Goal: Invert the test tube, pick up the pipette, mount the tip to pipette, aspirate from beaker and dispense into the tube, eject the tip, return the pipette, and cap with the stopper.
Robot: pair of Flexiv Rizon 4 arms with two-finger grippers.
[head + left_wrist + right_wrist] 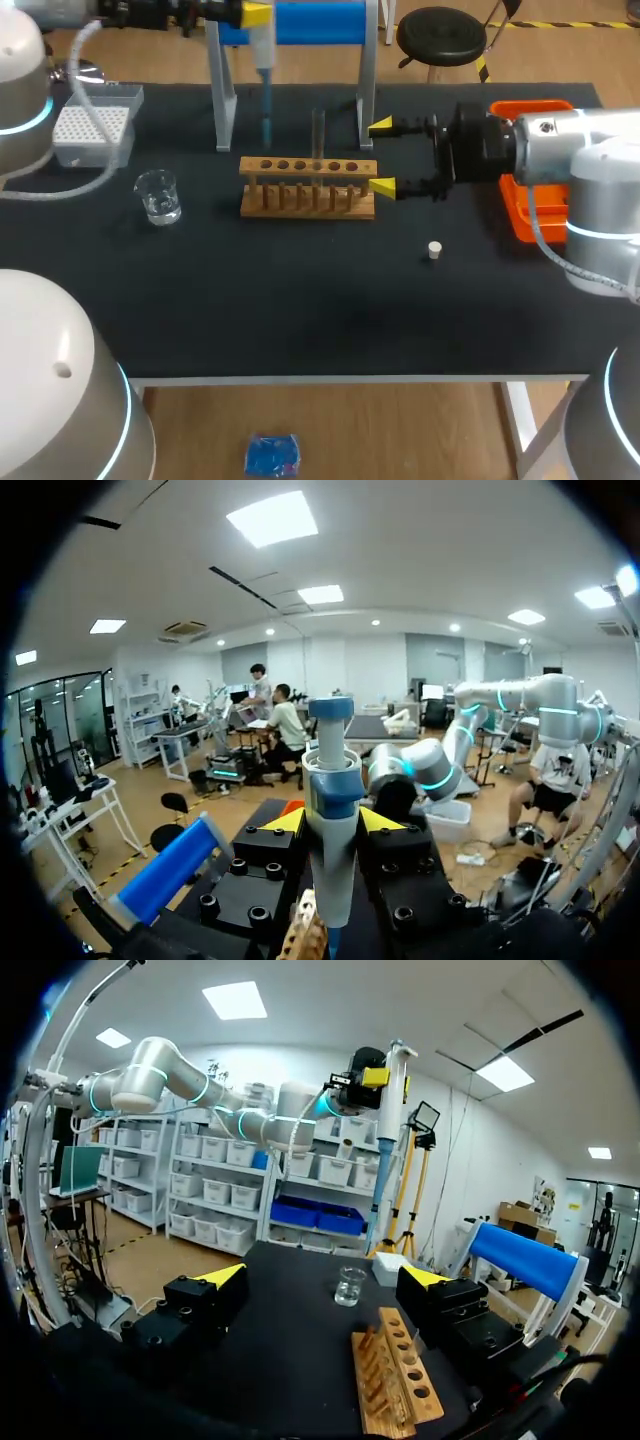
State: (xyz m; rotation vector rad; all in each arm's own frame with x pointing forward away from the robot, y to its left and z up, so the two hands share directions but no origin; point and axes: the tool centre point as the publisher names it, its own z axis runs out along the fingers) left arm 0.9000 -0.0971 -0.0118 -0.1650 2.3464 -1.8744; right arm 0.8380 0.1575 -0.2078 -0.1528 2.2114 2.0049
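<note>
left gripper [332, 821] hangs high over the table [300, 310], clamped on the pipette [265, 70], which points down. right gripper [381, 157] lies level, fingers wide apart, beside the wooden rack [308, 190] holding the test tube [318, 130].

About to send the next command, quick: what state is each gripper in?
Left gripper: shut on the pipette.
Right gripper: open, holding nothing, at the end of the wooden rack.
</note>
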